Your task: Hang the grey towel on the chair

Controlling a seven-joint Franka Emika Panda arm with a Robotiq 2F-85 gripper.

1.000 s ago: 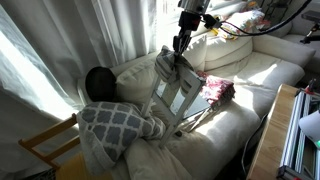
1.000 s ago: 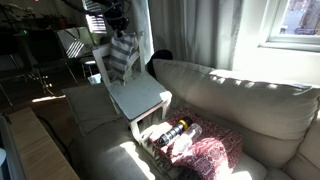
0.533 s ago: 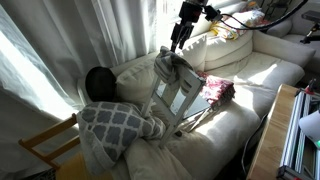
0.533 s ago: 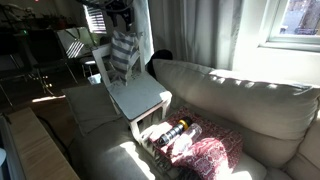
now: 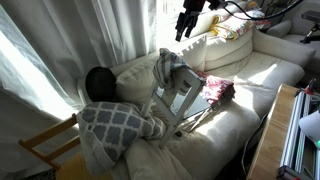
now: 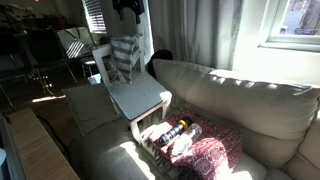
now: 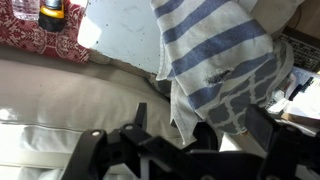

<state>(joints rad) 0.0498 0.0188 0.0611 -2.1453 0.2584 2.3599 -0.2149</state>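
The grey towel (image 5: 165, 68) (image 6: 123, 56) hangs draped over the back of the pale chair (image 5: 183, 100) (image 6: 140, 98), which rests tilted on the sofa. In both exterior views my gripper (image 5: 185, 24) (image 6: 127, 8) hovers above the chair's top, clear of the cloth. In the wrist view the towel (image 7: 215, 50) shows as grey and white stripes below my gripper (image 7: 200, 122), next to the white chair seat (image 7: 120, 25). The jaws stand wide apart with nothing held between them.
A lattice-patterned cloth (image 5: 115, 125) lies beside the chair, with a dark round cushion (image 5: 98, 82) behind it. A dark red cloth (image 5: 218, 90) (image 6: 205, 152) and a bottle (image 6: 175, 130) lie on the sofa (image 5: 250, 75). A yellow wooden frame (image 5: 50, 145) stands low in the corner.
The gripper has opened, let go of the towel and risen away from the chair's top. The towel stays draped on the chair back.
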